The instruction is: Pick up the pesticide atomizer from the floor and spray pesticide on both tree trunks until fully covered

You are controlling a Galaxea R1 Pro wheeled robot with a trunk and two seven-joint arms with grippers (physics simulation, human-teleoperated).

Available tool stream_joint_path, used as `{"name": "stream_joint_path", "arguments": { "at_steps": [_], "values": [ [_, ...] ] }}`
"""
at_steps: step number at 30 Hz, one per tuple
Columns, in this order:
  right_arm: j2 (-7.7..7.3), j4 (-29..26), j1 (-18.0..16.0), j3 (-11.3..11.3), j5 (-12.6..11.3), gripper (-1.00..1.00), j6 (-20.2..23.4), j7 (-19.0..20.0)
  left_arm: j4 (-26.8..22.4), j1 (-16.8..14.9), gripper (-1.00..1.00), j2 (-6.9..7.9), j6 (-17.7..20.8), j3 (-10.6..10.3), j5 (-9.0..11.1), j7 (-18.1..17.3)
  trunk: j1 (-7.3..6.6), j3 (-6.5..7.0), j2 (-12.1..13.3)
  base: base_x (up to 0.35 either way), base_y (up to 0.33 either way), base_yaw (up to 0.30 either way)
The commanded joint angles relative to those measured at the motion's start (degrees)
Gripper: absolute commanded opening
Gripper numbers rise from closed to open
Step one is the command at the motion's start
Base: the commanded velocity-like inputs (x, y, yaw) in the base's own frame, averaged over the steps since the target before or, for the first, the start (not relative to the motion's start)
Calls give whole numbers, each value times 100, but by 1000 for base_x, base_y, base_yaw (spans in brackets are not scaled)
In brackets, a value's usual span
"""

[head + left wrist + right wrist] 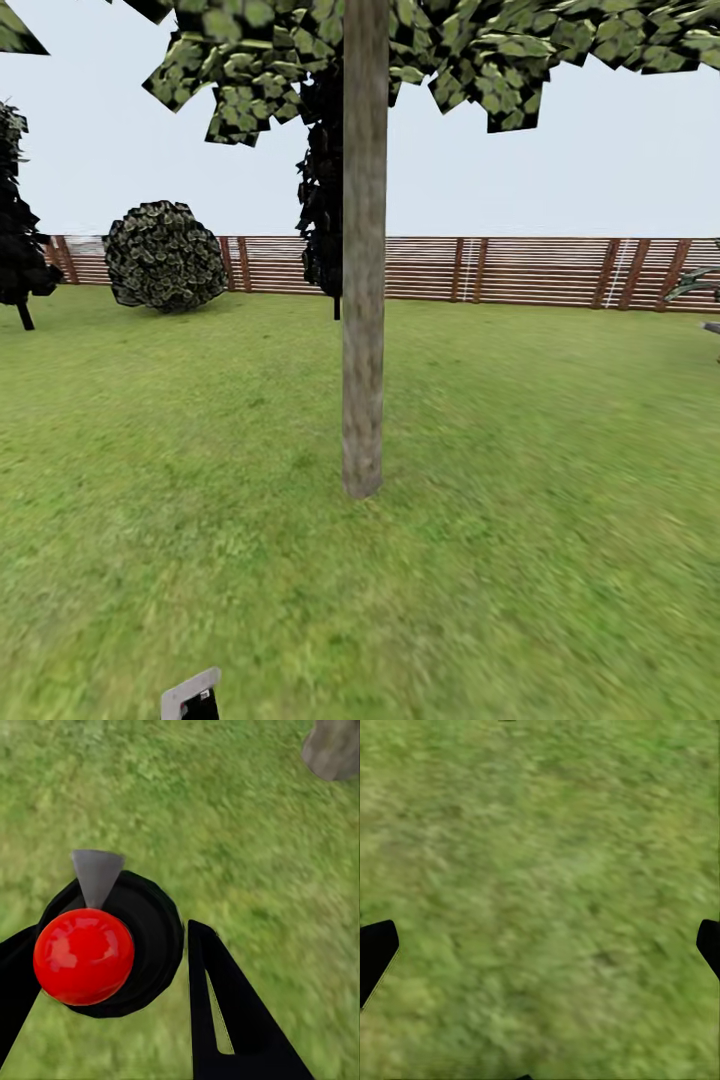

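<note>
The left gripper (112,975) points down over the grass, and its two black fingers (232,1020) stand on either side of the pesticide atomizer (112,945), whose black body with a red round part and grey nozzle sits between them. One finger presses the body's side; the other lies just beside it, so the grip looks closed around it. In the head view a small grey-and-black part of the left arm (190,695) shows low down. The right gripper (540,952) faces the ground with fingertips (375,952) spread wide apart, nothing between them
</note>
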Motion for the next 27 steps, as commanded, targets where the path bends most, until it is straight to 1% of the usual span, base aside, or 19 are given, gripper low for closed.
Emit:
{"name": "stream_joint_path", "arguments": {
  "at_steps": [1, 24, 27],
  "values": [
    [1, 8, -3, -22, -25, 100, -22, 26, 1, -2, -100, 6, -24, -42, 30, 40, 5, -2, -3, 335, 0, 0],
    [1, 9, -3, -22, -18, 100, -22, 25, 1, -2, -100, 6, -24, -42, 22, 32, 5, -2, -3, 335, 0, 0],
    [1, 9, -3, -22, -18, 100, -22, 25, 3, -2, -100, 6, -22, -51, 12, 24, 5, -2, -3, 235, 0, 0]
  ]
}}
